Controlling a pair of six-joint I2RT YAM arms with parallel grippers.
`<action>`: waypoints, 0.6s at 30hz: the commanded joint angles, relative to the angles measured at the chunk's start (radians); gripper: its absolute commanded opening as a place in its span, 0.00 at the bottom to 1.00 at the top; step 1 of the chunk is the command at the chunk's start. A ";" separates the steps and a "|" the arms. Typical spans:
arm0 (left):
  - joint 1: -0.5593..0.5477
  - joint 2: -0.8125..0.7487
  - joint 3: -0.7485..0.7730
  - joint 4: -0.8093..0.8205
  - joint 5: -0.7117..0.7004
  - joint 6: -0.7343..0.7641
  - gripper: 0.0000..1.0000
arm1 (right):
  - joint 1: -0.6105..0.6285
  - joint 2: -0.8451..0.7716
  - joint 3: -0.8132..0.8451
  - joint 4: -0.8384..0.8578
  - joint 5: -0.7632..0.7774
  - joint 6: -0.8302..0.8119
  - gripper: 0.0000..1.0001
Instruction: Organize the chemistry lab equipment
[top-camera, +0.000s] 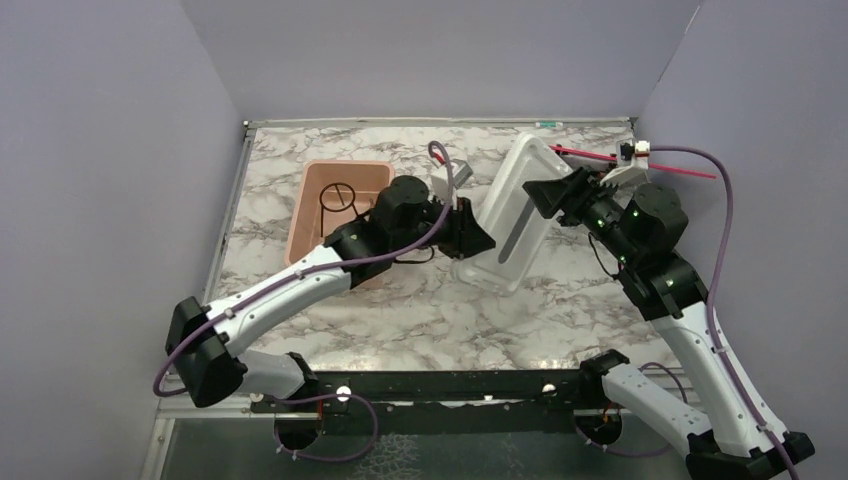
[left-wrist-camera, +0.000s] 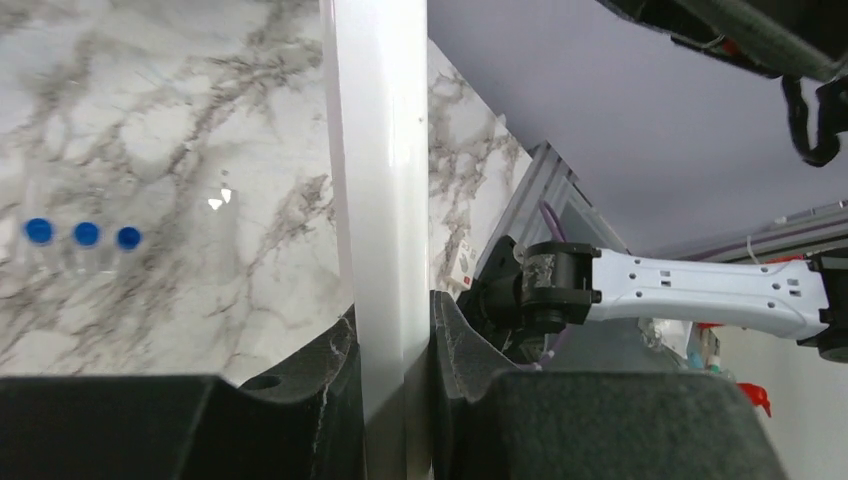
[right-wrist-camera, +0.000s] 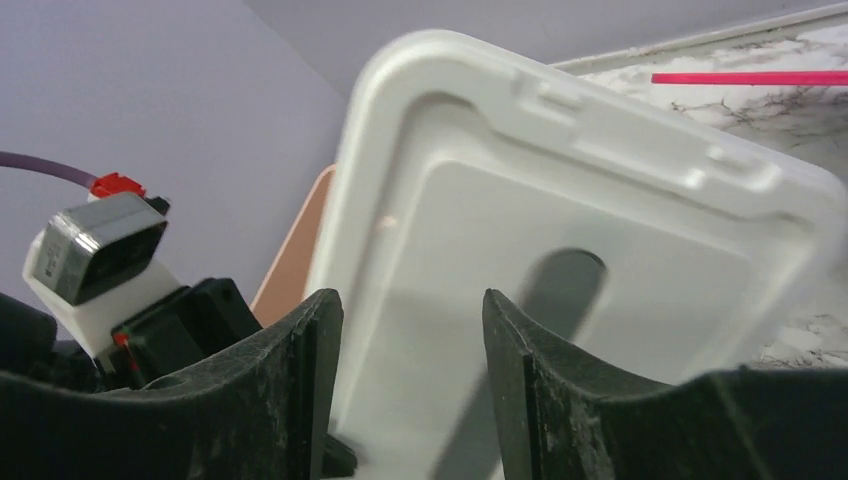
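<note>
Since the left gripper (left-wrist-camera: 395, 330) is the one actually pinching the lid (top-camera: 525, 180), clamped on one long edge with the rim sandwiched between both fingers, whatever happens to that lid next is the left arm's job. The right gripper (right-wrist-camera: 412, 320) sits at the opposite long edge with its fingers spread wide. In its wrist cam the lid's face fills the gap ahead of them and neither finger presses on it, so it's holding nothing as far as I can see.

The lid is tipped up off the table (top-camera: 420, 320), with its long axis running away from the arm bases and leaning a bit right. The tub (top-camera: 305, 215) lies to the left of the left gripper, back past its wrist, so my guess is the lid has to swing that way. The right gripper is on the far side of the lid from the tub, so it's the worse pick for that.

As for actual lab gear, the ring (top-camera: 338, 197) lies flat inside the tub, left of and behind the left gripper. Three blue caps of the tubes (left-wrist-camera: 86, 234) show in the left wrist cam, off to one side of the clamped edge and low by the marble. The overhead doesn't show them, and the lid probably hides them.
</note>
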 joint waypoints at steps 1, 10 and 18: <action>0.097 -0.125 0.033 -0.100 -0.032 0.029 0.00 | -0.001 -0.016 0.019 0.049 -0.028 -0.056 0.60; 0.405 -0.201 0.143 -0.324 0.021 0.089 0.00 | -0.002 0.067 -0.011 0.089 -0.084 0.002 0.64; 0.719 -0.134 0.197 -0.354 0.226 0.043 0.00 | 0.007 0.407 0.107 0.107 -0.318 0.070 0.61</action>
